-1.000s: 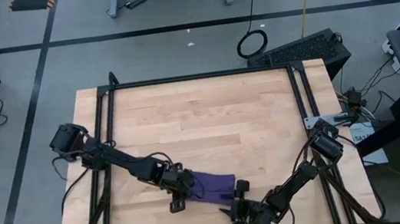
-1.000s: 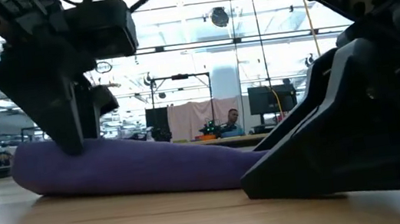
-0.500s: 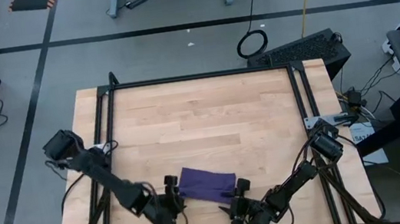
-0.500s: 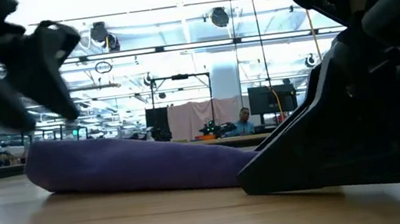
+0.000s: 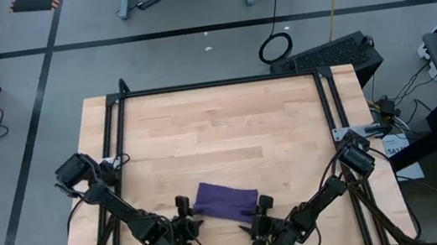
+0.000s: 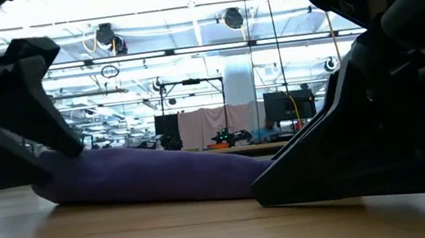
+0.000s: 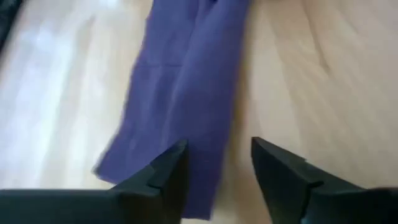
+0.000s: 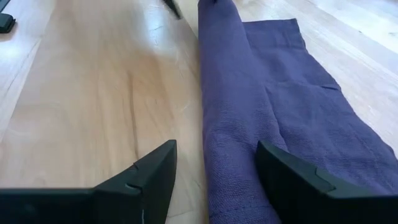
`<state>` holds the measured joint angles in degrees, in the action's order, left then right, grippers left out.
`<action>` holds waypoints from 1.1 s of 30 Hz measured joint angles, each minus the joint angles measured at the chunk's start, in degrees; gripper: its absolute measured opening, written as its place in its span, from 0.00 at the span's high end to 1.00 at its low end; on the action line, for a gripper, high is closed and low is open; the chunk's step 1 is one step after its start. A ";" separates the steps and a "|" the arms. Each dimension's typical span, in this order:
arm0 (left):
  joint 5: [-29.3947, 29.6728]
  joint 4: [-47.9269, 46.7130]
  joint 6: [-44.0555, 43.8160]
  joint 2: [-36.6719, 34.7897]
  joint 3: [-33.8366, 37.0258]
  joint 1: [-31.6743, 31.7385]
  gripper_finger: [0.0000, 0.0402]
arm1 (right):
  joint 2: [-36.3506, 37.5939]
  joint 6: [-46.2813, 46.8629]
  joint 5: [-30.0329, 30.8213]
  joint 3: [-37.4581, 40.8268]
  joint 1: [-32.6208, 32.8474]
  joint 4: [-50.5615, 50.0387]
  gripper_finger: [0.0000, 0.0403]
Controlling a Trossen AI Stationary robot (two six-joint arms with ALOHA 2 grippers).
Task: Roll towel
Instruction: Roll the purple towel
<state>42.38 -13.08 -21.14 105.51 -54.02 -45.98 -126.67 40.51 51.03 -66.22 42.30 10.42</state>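
Note:
The purple towel [image 5: 227,201] lies on the wooden table [image 5: 218,122] near its near edge. Its near side is rolled up into a roll [image 8: 227,118], and the rest lies flat beyond it. My left gripper [image 5: 184,215] is open at the towel's left end, which lies just ahead of the fingers in its wrist view [image 7: 217,165]. My right gripper [image 5: 262,211] is open at the right end, low over the table, with the roll running between its fingers [image 8: 217,168]. My left gripper stands at the towel's left end [image 7: 199,186], slanting down from the near left; I cannot tell whether a finger touches the cloth. My right gripper straddles the roll's right end [image 8: 233,180], coming along it from the right. One finger [image 8: 298,180] lies over the flat layer; touch cannot be told.
Black frame rails [image 5: 113,128] run along the table's left and right sides. The far half of the tabletop is bare wood. A black case [image 5: 332,52] stands just beyond the table's far right corner.
My left gripper has come off the top of the towel's left part, gone toward the table's near left and turned about, so it now points at the towel's left end. The towel's left end, covered before, lies bare.

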 joint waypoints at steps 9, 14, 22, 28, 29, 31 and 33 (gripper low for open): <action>-2.11 -0.40 0.48 -0.09 0.00 1.00 0.34 | -0.04 -0.04 -0.13 0.00 0.00 0.01 0.47; -4.12 -0.86 0.70 0.07 0.00 2.38 0.41 | -0.07 -0.02 -0.17 0.00 0.02 0.01 0.47; -9.05 -0.33 0.50 -0.05 2.00 5.64 0.54 | -0.09 -0.61 -0.32 0.02 0.02 0.01 0.47; -11.82 2.54 0.53 -0.26 3.31 7.17 0.66 | -0.09 -1.21 -0.33 0.02 0.13 0.06 0.47; -12.55 2.56 0.51 -0.40 3.32 7.32 0.68 | -0.08 -1.63 -0.35 0.02 0.18 0.08 0.47; -14.67 2.53 0.48 -0.65 3.34 7.78 0.73 | 0.50 -2.76 -0.74 0.07 0.48 -0.20 0.47; -17.00 2.43 0.46 -1.17 3.37 8.05 0.79 | 1.58 -4.76 -1.03 0.15 0.79 -1.15 0.47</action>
<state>25.38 -10.65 -20.68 104.35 -50.65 -37.93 -125.09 35.75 49.99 -66.07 43.10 9.27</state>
